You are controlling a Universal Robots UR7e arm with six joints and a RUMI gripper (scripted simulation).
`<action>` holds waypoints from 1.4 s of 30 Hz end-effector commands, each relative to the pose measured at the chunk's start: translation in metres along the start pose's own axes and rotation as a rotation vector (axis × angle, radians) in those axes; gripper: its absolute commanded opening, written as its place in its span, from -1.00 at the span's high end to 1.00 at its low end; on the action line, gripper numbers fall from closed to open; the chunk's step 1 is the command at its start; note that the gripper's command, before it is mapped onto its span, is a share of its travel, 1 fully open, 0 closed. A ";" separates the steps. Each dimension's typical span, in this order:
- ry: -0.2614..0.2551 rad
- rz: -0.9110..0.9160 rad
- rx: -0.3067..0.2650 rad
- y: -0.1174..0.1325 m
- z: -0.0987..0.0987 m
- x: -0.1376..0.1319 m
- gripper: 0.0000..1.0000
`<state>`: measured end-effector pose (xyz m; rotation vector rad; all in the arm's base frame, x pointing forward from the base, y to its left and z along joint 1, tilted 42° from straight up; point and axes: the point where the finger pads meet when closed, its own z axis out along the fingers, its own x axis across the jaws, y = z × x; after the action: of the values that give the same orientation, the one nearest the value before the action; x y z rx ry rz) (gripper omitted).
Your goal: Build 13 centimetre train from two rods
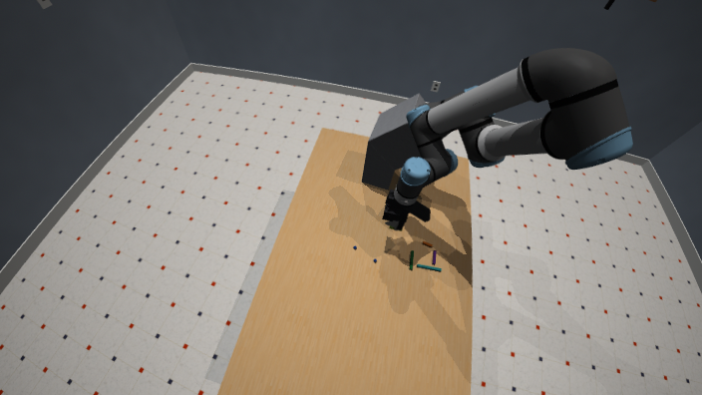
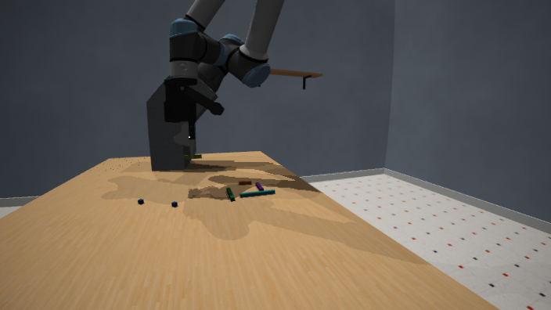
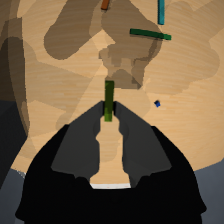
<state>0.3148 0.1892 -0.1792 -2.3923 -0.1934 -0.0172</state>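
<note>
Nearest in the exterior view, two blue rods (image 1: 355,247) (image 1: 375,260) (image 2: 141,201) (image 2: 174,204) (image 3: 157,103) are seen apart on the bench (image 1: 324,324) (image 2: 235,274) (image 3: 30,145). Beyond them, a turquoise rod (image 1: 429,268) (image 2: 257,193) (image 3: 161,12) is set near a green rod (image 1: 412,260) (image 2: 230,194) (image 3: 150,34), with a purple rod (image 1: 434,257) (image 2: 259,186) and an orange rod (image 1: 427,244) (image 2: 245,182) (image 3: 105,4) behind. Farther back, a lime rod (image 2: 197,156) (image 3: 109,92) is gripped above the bench by the clenched jaws of the gripper (image 1: 395,226) (image 2: 192,154) (image 3: 108,102).

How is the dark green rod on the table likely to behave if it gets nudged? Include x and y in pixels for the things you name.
The dark green rod (image 1: 412,260) (image 2: 230,194) (image 3: 150,34) looks straight and rigid, so it would probably shift in one piece. Its flat, squared sides suggest sliding or swivelling more than rolling.
</note>
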 end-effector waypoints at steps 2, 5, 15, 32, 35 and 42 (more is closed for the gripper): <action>0.001 0.000 -0.001 0.000 0.010 0.000 1.00; 0.001 0.000 -0.001 0.000 0.020 0.001 1.00; 0.001 0.000 -0.001 0.000 0.056 0.001 1.00; 0.001 0.000 -0.001 0.000 0.082 0.001 1.00; 0.001 0.000 -0.001 0.000 0.082 0.001 1.00; 0.001 0.000 -0.001 0.000 0.082 0.001 1.00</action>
<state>0.3119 0.2452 -0.2394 -2.3926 -0.1932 -0.0172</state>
